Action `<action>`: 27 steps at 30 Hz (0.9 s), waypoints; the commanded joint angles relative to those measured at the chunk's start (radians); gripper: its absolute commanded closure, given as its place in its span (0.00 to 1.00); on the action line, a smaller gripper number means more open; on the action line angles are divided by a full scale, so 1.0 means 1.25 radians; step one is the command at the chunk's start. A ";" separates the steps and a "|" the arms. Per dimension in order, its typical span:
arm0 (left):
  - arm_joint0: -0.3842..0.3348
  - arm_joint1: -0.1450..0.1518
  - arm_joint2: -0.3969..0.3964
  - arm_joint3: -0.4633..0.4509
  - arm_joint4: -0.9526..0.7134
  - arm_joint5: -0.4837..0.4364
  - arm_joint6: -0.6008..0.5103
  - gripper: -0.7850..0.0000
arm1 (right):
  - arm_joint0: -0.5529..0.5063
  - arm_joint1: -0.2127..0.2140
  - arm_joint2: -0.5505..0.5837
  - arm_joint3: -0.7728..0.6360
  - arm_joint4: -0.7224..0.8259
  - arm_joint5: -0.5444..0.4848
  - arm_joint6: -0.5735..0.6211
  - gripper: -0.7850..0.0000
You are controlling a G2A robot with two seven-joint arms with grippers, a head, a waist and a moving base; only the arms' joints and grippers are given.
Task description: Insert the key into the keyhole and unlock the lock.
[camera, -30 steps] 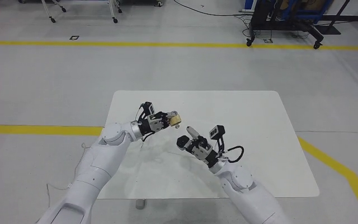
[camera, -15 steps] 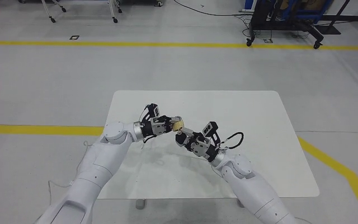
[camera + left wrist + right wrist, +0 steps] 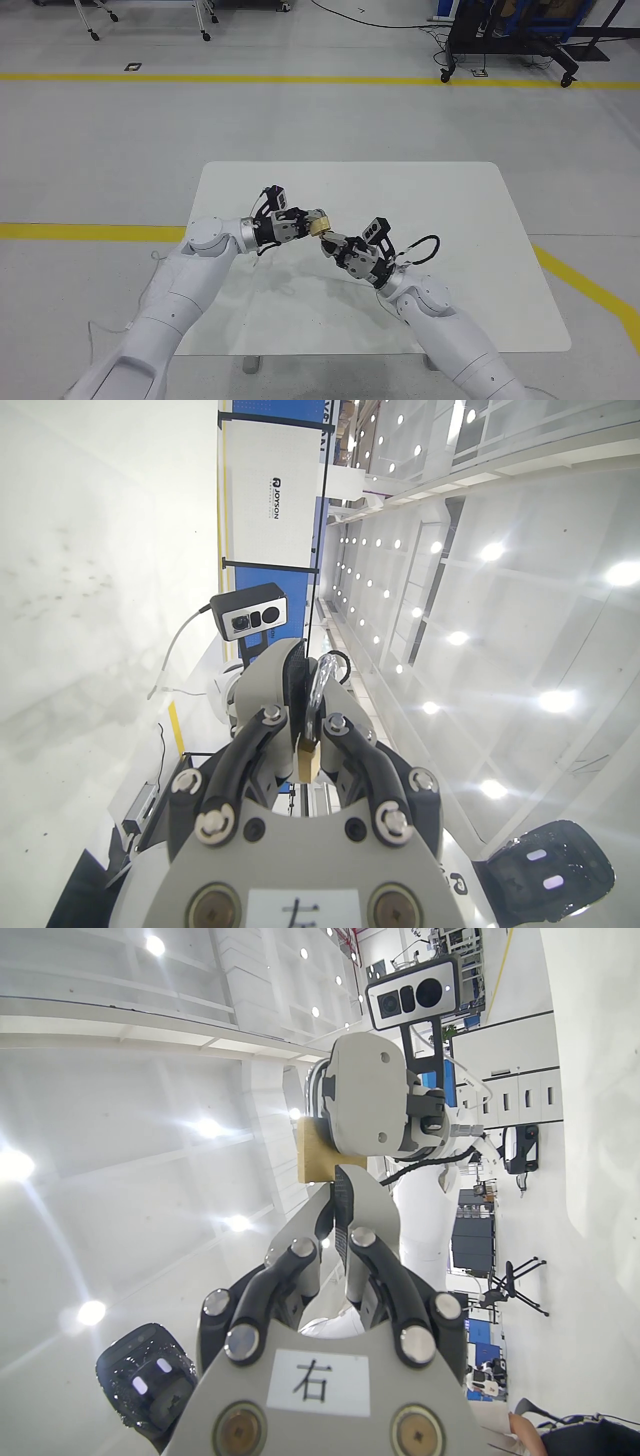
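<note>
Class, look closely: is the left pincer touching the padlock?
Touching. The left wrist view shows the padlock pinched inside the left pincer, with both fingers pressed against its loop.

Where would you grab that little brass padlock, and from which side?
Pinch the padlock by its loop, side-on, as the left gripper does: the loop sits between the pads, and the blocky brass body juts free toward the right gripper.

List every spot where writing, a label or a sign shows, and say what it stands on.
Left label: one black character on white, on the left gripper base.
Right label: one black character on white, on the right gripper base.
White panel: a short brand line in dark letters.
Cabinet: small print, unreadable.
</note>
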 commanded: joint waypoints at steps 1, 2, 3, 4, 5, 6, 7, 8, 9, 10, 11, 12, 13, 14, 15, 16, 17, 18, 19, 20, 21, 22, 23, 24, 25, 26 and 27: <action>0.000 0.000 -0.001 -0.001 0.002 -0.004 0.000 1.00 | 0.000 -0.001 0.001 0.004 0.013 0.005 0.012 1.00; 0.000 0.000 -0.001 -0.002 0.005 -0.008 0.000 1.00 | -0.001 -0.002 0.003 0.007 0.028 0.011 0.019 1.00; 0.000 0.000 -0.001 -0.004 0.008 -0.014 -0.002 1.00 | -0.001 -0.003 0.004 0.010 0.052 0.023 0.031 1.00; 0.000 0.000 -0.001 -0.005 0.013 -0.020 -0.002 1.00 | 0.000 -0.004 0.007 0.016 0.081 0.037 0.042 1.00; 0.000 0.000 -0.001 -0.007 0.023 -0.027 -0.001 1.00 | 0.001 -0.006 0.011 0.025 0.105 0.046 0.045 1.00; -0.001 0.001 0.000 -0.010 0.034 -0.036 0.003 1.00 | 0.002 -0.007 0.013 0.031 0.121 0.056 0.045 1.00; 0.000 0.001 -0.001 -0.015 0.044 -0.048 0.009 1.00 | 0.003 -0.008 0.013 0.036 0.138 0.065 0.043 1.00; 0.002 0.002 -0.002 -0.022 0.051 -0.062 0.014 1.00 | 0.003 -0.010 0.013 0.039 0.151 0.073 0.043 1.00; 0.005 0.003 -0.003 -0.026 0.062 -0.075 0.020 1.00 | 0.004 -0.011 0.012 0.041 0.162 0.081 0.048 1.00; 0.007 0.004 -0.004 -0.032 0.073 -0.085 0.026 1.00 | 0.005 -0.012 0.012 0.045 0.172 0.089 0.053 1.00; 0.010 0.004 -0.006 -0.039 0.081 -0.095 0.032 1.00 | 0.006 -0.013 0.012 0.050 0.179 0.097 0.057 1.00; 0.014 0.005 -0.008 -0.045 0.088 -0.104 0.038 1.00 | 0.008 -0.014 0.011 0.053 0.184 0.105 0.060 1.00; 0.017 0.006 -0.010 -0.050 0.098 -0.114 0.045 1.00 | 0.010 -0.015 0.011 0.057 0.189 0.114 0.064 1.00; 0.020 0.007 -0.012 -0.057 0.108 -0.124 0.054 1.00 | 0.011 -0.016 0.011 0.060 0.197 0.123 0.068 1.00; 0.023 0.009 -0.014 -0.064 0.120 -0.134 0.063 1.00 | 0.013 -0.017 0.011 0.063 0.208 0.136 0.079 1.00; 0.027 0.010 -0.016 -0.072 0.131 -0.143 0.072 1.00 | 0.015 -0.017 0.013 0.069 0.222 0.151 0.091 1.00; 0.031 0.011 -0.018 -0.079 0.144 -0.152 0.082 1.00 | 0.018 -0.018 0.014 0.076 0.237 0.169 0.105 1.00; 0.035 0.012 -0.020 -0.086 0.158 -0.159 0.092 1.00 | 0.021 -0.019 0.014 0.084 0.255 0.188 0.121 1.00; 0.038 0.014 -0.021 -0.092 0.169 -0.161 0.099 1.00 | 0.026 -0.020 0.015 0.093 0.268 0.205 0.138 1.00; 0.041 0.015 -0.022 -0.097 0.181 -0.158 0.108 1.00 | 0.031 -0.020 0.016 0.103 0.281 0.220 0.152 1.00; 0.044 0.015 -0.023 -0.103 0.190 -0.157 0.120 1.00 | 0.035 -0.021 0.017 0.114 0.291 0.231 0.162 1.00; 0.048 0.016 -0.024 -0.109 0.199 -0.157 0.129 1.00 | 0.039 -0.023 0.018 0.122 0.299 0.238 0.168 1.00; 0.051 0.017 -0.025 -0.115 0.204 -0.158 0.135 1.00 | 0.043 -0.024 0.017 0.128 0.304 0.243 0.174 1.00; 0.054 0.017 -0.027 -0.120 0.208 -0.160 0.140 1.00 | 0.046 -0.025 0.017 0.134 0.308 0.249 0.178 1.00; 0.056 0.018 -0.029 -0.124 0.212 -0.159 0.145 1.00 | 0.049 -0.026 0.017 0.139 0.309 0.251 0.180 1.00; 0.058 0.019 -0.030 -0.128 0.213 -0.159 0.147 1.00 | 0.051 -0.026 0.016 0.143 0.309 0.251 0.181 1.00; 0.060 0.019 -0.032 -0.130 0.212 -0.158 0.147 1.00 | 0.053 -0.027 0.016 0.146 0.308 0.251 0.182 1.00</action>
